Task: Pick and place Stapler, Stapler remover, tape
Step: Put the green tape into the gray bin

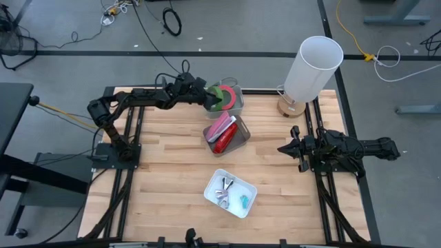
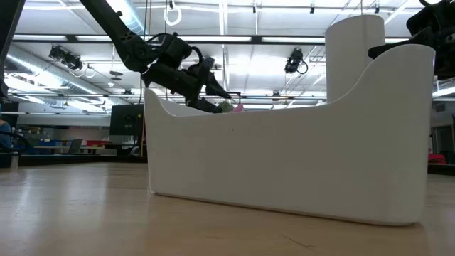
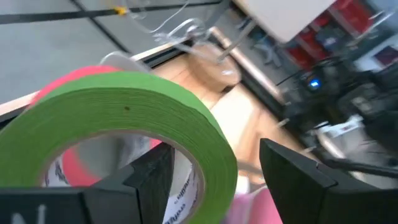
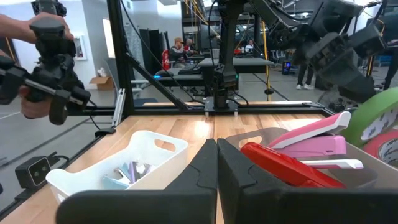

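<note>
A green tape roll [image 1: 219,96] lies tilted on a red-pink roll [image 1: 233,105] in the clear bin [image 1: 238,88] at the table's far middle. It also shows in the left wrist view [image 3: 124,106] and the right wrist view [image 4: 373,115]. My left gripper [image 1: 211,100] is open. Its fingers stand on either side of the green roll's wall, one inside the ring [image 3: 149,177] and one outside [image 3: 292,177]. My right gripper [image 1: 284,148] is shut and empty at the table's right. A pink stapler [image 1: 222,125] and a red stapler [image 1: 224,138] lie in the middle bin. My left gripper comes from the table's left, slanting down, astride the green roll's near wall [image 3: 214,155]. A gap shows between the wall and the outer finger. Whether the inner finger touches the ring's white core, I cannot tell.
A white tray [image 1: 241,204] with several small staple removers stands at the near middle and fills the low view [image 2: 284,163]. A white lamp [image 1: 313,65] stands at the far right. A person's hands [image 4: 25,68] hold a dark device beyond the table.
</note>
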Controlling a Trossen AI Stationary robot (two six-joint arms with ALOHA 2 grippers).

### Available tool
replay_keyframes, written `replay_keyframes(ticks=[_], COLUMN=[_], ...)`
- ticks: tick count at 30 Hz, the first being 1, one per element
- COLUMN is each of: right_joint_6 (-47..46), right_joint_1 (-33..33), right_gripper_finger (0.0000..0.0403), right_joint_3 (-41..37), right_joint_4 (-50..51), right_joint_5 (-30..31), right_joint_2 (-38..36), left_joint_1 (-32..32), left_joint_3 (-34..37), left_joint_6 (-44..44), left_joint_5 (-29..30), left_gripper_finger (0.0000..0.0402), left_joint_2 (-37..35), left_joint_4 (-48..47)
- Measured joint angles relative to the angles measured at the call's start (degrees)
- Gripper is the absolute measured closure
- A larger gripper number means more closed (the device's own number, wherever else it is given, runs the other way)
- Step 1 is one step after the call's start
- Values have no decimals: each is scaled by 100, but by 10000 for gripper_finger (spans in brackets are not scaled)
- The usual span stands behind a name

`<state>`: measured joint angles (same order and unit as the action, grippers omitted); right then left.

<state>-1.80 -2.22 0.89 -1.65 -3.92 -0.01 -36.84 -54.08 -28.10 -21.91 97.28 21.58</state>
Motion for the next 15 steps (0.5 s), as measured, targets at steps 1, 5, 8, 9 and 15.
replay_keyframes(ticks=[1, 5, 8, 9, 15], right_joint_6=[0, -2, 0, 0, -2], right_joint_1=[0, -2, 0, -2, -1], right_gripper_finger=[401, 401, 401, 401, 401], right_joint_3=[0, 0, 0, 0, 0], right_joint_4=[-2, -2, -1, -2, -2], right_joint_5=[2, 1, 2, 1, 0], right_joint_2=[0, 0, 0, 0, 0], left_joint_1=[0, 0, 0, 0, 0], left_joint_3=[-3, -3, -3, -3, -3], left_joint_6=[-45, -280, -277, -272, -200], left_joint_5=[-67, -243, -282, -282, -280], left_gripper_finger=[162, 164, 168, 169, 169], left_joint_2=[-2, -14, -16, -17, -21], left_joint_4=[98, 208, 173, 129, -366])
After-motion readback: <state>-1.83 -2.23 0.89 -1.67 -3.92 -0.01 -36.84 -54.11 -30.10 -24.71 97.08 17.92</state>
